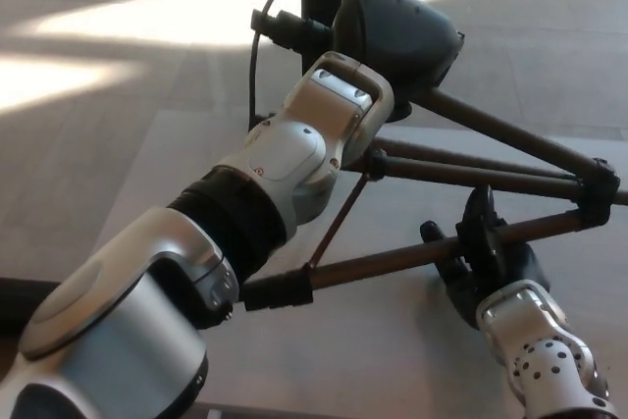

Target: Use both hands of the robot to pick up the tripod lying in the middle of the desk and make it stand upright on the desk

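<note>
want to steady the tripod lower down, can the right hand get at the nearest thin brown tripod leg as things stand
Probably yes. The black right hand is already at the nearest thin brown tripod leg, its fingers rising across it, with nothing between them. Whether it grips firmly is unclear.

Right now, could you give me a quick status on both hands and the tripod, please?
Left hand holding a tripod leg near its foot end, fingers hidden. Right hand closing around the lower leg. Tripod tilted, legs spread, not yet upright on the desk. Nothing in the way.
</note>
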`<state>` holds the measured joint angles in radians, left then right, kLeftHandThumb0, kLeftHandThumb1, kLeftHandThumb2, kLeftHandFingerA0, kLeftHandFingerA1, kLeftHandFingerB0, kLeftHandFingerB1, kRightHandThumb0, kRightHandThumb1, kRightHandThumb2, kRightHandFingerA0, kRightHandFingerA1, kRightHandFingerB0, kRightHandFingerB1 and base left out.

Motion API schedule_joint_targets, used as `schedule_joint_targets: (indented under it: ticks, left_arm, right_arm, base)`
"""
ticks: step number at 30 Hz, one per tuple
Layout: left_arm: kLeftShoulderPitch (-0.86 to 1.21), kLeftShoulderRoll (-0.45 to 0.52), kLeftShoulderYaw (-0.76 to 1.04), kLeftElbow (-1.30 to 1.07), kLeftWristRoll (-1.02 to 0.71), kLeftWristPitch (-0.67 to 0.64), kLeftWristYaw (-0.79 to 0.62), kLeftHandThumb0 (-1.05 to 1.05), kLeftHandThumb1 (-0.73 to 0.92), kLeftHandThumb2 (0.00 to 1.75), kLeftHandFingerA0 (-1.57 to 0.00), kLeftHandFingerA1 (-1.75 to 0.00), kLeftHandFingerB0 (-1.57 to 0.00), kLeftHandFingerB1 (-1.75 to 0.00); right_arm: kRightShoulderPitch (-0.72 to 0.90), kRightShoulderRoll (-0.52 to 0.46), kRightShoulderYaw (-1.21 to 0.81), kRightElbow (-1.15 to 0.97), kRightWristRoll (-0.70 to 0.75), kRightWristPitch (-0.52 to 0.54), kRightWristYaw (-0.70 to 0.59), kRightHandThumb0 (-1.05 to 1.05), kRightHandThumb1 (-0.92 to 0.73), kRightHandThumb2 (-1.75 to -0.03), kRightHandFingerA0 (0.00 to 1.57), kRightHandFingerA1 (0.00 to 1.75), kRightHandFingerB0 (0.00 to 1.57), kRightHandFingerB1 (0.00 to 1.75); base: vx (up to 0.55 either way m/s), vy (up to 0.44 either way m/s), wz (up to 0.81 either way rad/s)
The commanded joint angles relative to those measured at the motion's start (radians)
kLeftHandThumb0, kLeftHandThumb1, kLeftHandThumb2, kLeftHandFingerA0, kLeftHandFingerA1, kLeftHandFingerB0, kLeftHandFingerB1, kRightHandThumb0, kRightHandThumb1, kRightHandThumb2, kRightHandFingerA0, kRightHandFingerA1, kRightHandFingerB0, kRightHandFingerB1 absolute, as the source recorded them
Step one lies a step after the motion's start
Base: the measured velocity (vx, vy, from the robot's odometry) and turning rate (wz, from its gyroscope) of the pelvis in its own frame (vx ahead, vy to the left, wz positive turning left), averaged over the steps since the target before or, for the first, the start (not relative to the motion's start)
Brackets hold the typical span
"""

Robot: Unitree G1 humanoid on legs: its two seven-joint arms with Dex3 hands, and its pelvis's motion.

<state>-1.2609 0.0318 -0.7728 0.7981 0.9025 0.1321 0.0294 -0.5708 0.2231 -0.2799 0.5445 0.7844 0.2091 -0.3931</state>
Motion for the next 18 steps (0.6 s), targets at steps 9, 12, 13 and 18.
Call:
schedule_joint_targets:
  ticks: [9,12,13,18]
  left_arm:
    - [0.041,0.030,-0.010,-0.038,0.045,-0.017,0.037,-0.31,0.66,0.66,-0.93,-1.67,-0.84,-1.17]
    - [0.030,0.034,-0.018,-0.030,0.055,-0.018,0.033,-0.36,0.47,0.93,-1.19,-1.33,-0.86,-1.02]
    - [0.027,0.032,-0.015,-0.026,0.052,-0.015,0.031,-0.36,0.47,0.93,-1.19,-1.33,-0.86,-1.02]
    - [0.026,0.035,0.001,-0.022,0.029,-0.030,0.022,-0.32,0.73,0.70,-0.92,-1.65,-0.85,-1.19]
  right_arm:
    - [-0.072,-0.001,0.034,-0.007,-0.329,-0.289,-0.163,-0.15,-0.51,-1.27,1.03,1.75,0.86,1.61]
    - [-0.062,-0.007,0.051,-0.001,-0.374,-0.305,-0.177,-0.16,-0.59,-1.10,1.00,1.73,0.83,1.51]
    - [-0.058,-0.012,0.062,0.000,-0.393,-0.311,-0.179,-0.16,-0.59,-1.10,1.00,1.73,0.83,1.51]
    - [-0.045,-0.021,0.060,-0.019,-0.401,-0.312,-0.172,-0.14,-0.52,-1.17,0.93,1.73,0.80,1.50]
  base:
    - [0.00,0.000,0.00]
    - [0.00,0.000,0.00]
    - [0.00,0.000,0.00]
    - [0.00,0.000,0.00]
